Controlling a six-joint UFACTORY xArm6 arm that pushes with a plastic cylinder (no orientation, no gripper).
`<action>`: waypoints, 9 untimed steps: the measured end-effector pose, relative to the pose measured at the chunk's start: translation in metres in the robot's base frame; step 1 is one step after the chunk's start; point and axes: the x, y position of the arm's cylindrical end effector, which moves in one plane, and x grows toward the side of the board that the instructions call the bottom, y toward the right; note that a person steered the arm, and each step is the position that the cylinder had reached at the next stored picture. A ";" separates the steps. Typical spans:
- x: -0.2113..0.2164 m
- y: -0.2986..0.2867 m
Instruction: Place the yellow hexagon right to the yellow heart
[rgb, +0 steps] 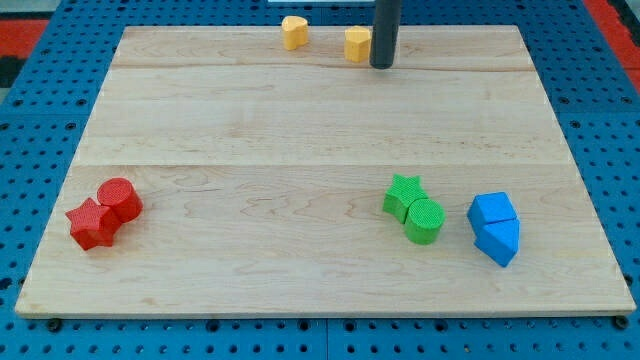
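The yellow heart sits at the view's top edge of the wooden board, left of centre. The yellow hexagon sits just to the heart's right, a short gap between them. My tip is down on the board at the hexagon's right side, touching or almost touching it. The dark rod rises from the tip out of the view's top.
A red cylinder and a red star sit together at the lower left. A green star and green cylinder touch at the lower right. Two blue blocks lie right of them.
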 end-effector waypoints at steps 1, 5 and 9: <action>-0.013 -0.008; 0.000 -0.048; -0.025 -0.003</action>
